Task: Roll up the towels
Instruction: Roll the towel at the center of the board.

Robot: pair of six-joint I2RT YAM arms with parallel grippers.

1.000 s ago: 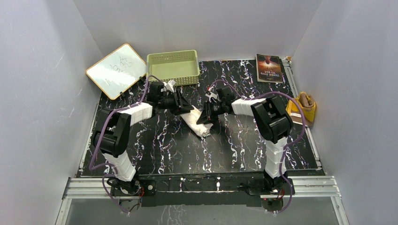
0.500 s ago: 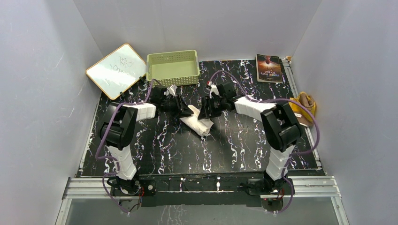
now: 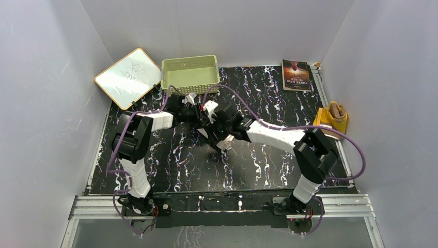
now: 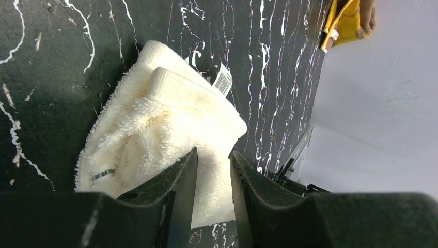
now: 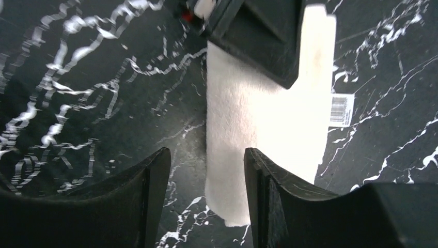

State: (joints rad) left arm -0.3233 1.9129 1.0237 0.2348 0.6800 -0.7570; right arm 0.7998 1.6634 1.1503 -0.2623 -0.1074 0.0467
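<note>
Moved: we see the right arm has swung from the 3 o'clock side of the white towel (image 4: 165, 129) across toward 9 o'clock. The right gripper (image 5: 206, 155) now hangs over the roll, close beside the left gripper (image 4: 214, 154). Its jaws have gone from nearly closed to spread, while the left pair has narrowed.
White towel: it lies near the middle of the mat (image 3: 268, 165), a little toward 12 o'clock, as a loose, stepped roll. From above it is mostly hidden under the right wrist, and only its 5 o'clock end and a strip toward its 10 o'clock end show.
Brown towel (image 3: 335, 111): it sits at the 3 o'clock edge by the side wall, well apart from both grippers. We judge it bunched and not yet rolled.
Left pincer: narrow. Cream pile shows in the slit between the fingers, and we cannot tell whether a fold is nipped or the tips merely rest on the cloth.
Right pincer: wide and holding nothing. It sits over one long edge of the roll, with bare mat on its other side.
Risk, unrolling: the layers look slack, so we think closing on the outer flap alone, or lifting by it, would peel the roll open.
Risk, dragging: if the left tips slide rather than hold, the roll could skid on the mat instead of tightening.
Risk, collision: the two grippers are very near each other, and a left finger already crosses the right wrist view. We judge a closing or sideways move could knock them together.
Risk, label: the barcode tag (image 5: 341, 109) sticks out and could catch.
</note>
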